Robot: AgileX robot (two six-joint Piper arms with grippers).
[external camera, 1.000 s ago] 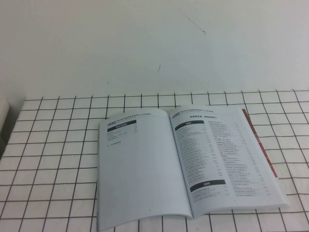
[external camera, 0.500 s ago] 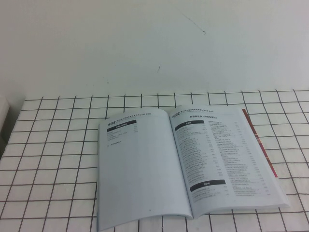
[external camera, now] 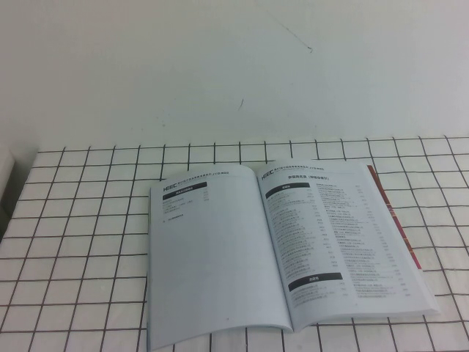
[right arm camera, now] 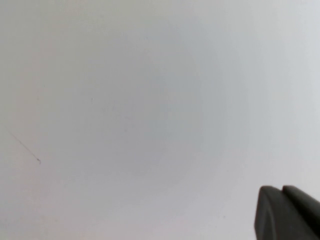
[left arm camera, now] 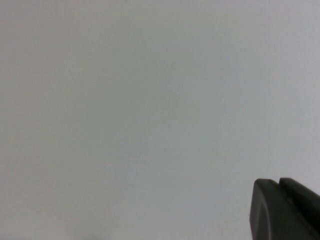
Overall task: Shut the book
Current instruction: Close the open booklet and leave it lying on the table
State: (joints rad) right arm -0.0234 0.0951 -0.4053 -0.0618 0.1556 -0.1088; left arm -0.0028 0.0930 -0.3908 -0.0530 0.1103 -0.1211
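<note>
An open book (external camera: 282, 249) lies flat on the checked tablecloth in the high view. Its left page is mostly blank and its right page is covered in printed text. A red cover edge shows along the book's right side. Neither arm appears in the high view. The left wrist view shows only my left gripper (left arm camera: 278, 181) against a plain white wall, its two dark fingertips pressed together with nothing between them. In the right wrist view my right gripper (right arm camera: 282, 188) looks the same, tips together and empty. No wrist view shows the book.
The white cloth with a black grid (external camera: 88, 220) covers the table up to a white wall (external camera: 234, 73) behind it. A pale object (external camera: 4, 172) sits at the table's far left edge.
</note>
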